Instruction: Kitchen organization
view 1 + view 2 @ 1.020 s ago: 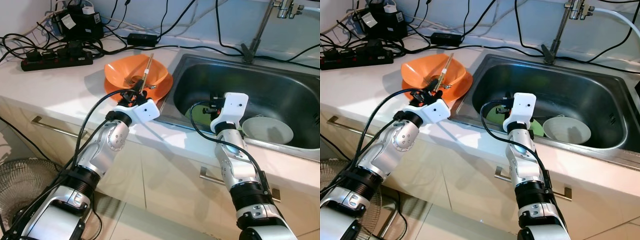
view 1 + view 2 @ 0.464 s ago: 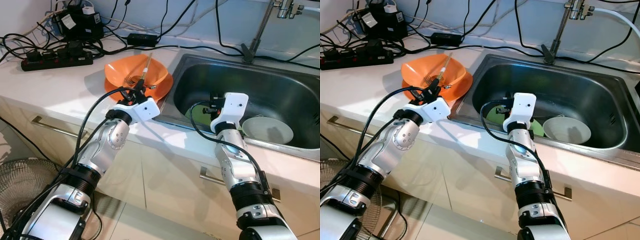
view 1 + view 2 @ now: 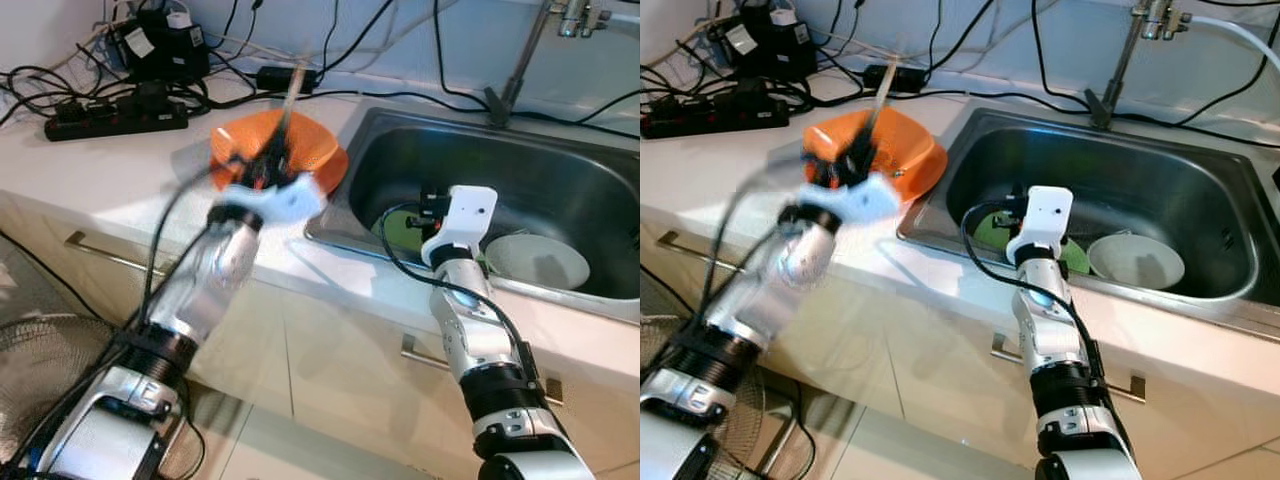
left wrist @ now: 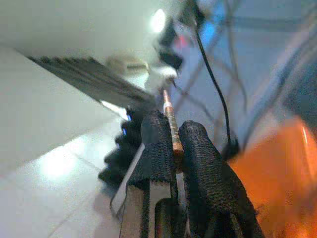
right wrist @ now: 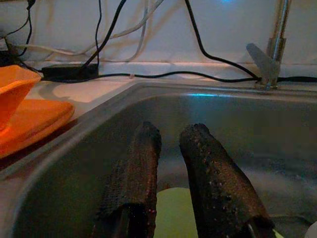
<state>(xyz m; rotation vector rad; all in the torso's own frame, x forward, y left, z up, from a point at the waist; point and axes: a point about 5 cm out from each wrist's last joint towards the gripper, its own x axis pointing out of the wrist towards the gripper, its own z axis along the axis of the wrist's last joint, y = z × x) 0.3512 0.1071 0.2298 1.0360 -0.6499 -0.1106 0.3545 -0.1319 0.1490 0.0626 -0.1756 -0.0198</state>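
Our left gripper (image 4: 174, 144), blurred, holds a thin wooden chopstick (image 3: 291, 88) pinched between its black fingers, raised above the orange plastic bowl (image 3: 310, 150) on the white counter (image 3: 110, 165) beside the steel sink (image 3: 1200, 200). Our right gripper (image 5: 171, 148) is held level above the sink, fingers a narrow gap apart and empty, over a green plate (image 3: 990, 230) beside a white bowl (image 3: 1135, 260).
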